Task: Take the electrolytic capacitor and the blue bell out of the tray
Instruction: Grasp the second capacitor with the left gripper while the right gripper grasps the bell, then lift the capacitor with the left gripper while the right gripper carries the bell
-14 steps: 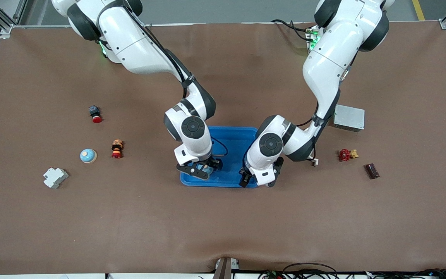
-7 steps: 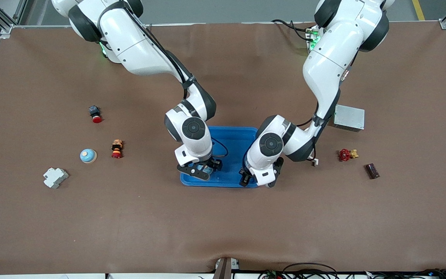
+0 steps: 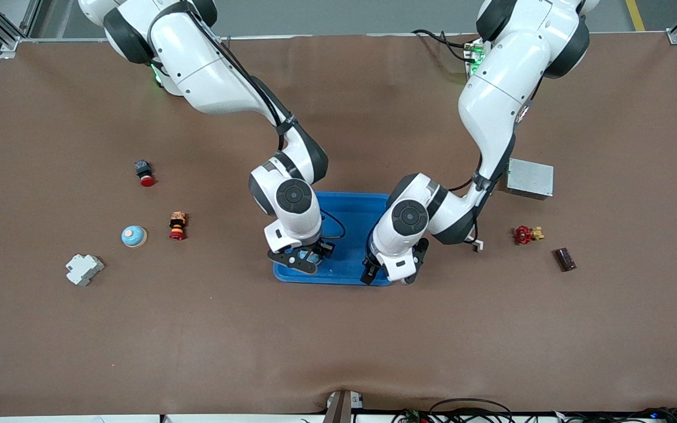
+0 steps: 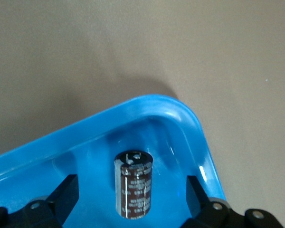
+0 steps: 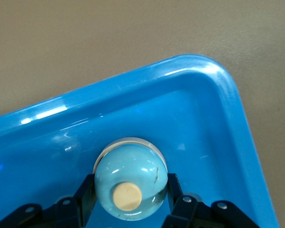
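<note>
Hiding from view: in the front view the wrists cover most of what lies in the blue tray [image 3: 353, 205]; only a sliver of pale blue shows at the right tool [image 3: 303, 258]. Both wrist views cut their own tools off at the lower edge.
Right tool: low over the tray's corner toward the right arm's end, at the lower middle of the front view. Its fingers [image 5: 88, 190] are pressed against both sides of the bell [image 5: 130, 183], pinching it.
Bell: pale blue dome with a cream button on top, inside the tray near a rounded corner of the rim [image 5: 204, 64].
Left tool: [image 3: 386, 267] low over the tray's other front corner, fingers [image 4: 69, 185] spread wide, touching nothing.
Capacitor: [image 4: 134, 183] dark cylinder lying on its side on the tray floor between the spread fingers, clear of both, near the rim [image 4: 180, 109].
Desk: [image 3: 338, 341] covered by a brown mat, slightly rippled along the lower edge.
Toward the right arm's end: a red push button [image 3: 144, 173], a red and orange part [image 3: 177, 226], a second bell [image 3: 134, 236], a white block [image 3: 84, 269].
Toward the left arm's end: a metal box [image 3: 529, 178], a red valve [image 3: 526, 234], a dark brown block [image 3: 565, 259].
Room: aluminium frame posts at the upper corners, cables [image 3: 468, 408] along the bottom edge.
Writing: pale print runs down the capacitor's sleeve, too small to read.
</note>
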Motion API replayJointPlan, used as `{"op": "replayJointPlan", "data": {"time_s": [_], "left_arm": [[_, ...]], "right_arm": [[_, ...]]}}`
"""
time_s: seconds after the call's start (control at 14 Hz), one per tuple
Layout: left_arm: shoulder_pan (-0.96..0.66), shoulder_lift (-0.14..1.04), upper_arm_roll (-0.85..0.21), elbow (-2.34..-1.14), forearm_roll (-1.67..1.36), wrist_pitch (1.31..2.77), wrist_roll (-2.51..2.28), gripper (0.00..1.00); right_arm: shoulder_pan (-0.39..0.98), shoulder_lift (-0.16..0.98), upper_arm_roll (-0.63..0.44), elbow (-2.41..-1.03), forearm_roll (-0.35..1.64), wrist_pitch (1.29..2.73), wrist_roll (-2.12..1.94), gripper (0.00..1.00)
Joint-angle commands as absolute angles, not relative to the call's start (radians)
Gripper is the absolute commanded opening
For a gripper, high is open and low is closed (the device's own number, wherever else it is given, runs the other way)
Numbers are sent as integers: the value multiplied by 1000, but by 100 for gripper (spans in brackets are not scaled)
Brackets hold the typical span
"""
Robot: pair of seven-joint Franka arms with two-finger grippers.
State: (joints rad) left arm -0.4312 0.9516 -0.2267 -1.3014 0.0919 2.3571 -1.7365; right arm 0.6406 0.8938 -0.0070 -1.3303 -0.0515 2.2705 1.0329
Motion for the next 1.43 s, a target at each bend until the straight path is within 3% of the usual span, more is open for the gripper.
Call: {"op": "replayJointPlan", "data": {"time_s": [0.0,0.29,0.86,0.93,1.14,1.36], "left_arm": [[-449,945,-213,-1296,114,2364,-1759,100],[-454,946,-213,-1296,115,2365,-1759,97],[-454,954,-207,-1298,120,2364,-1758,97],[-454,954,-207,-1298,120,2364,-1758,92],[-454,954,-207,-1298,120,2364,-1758,60],[-454,951,-207,-1299,123,2359,-1756,22]], "right_arm": [[632,905,6,-1244,-68,2156,1042,0],[605,874,18,-1224,-54,2071,982,0],[433,812,34,-1264,-18,2033,562,0],[404,802,40,-1267,6,2033,502,0],[318,770,41,-1317,21,2031,301,0],[244,733,43,-1380,23,2043,137,0]]}}
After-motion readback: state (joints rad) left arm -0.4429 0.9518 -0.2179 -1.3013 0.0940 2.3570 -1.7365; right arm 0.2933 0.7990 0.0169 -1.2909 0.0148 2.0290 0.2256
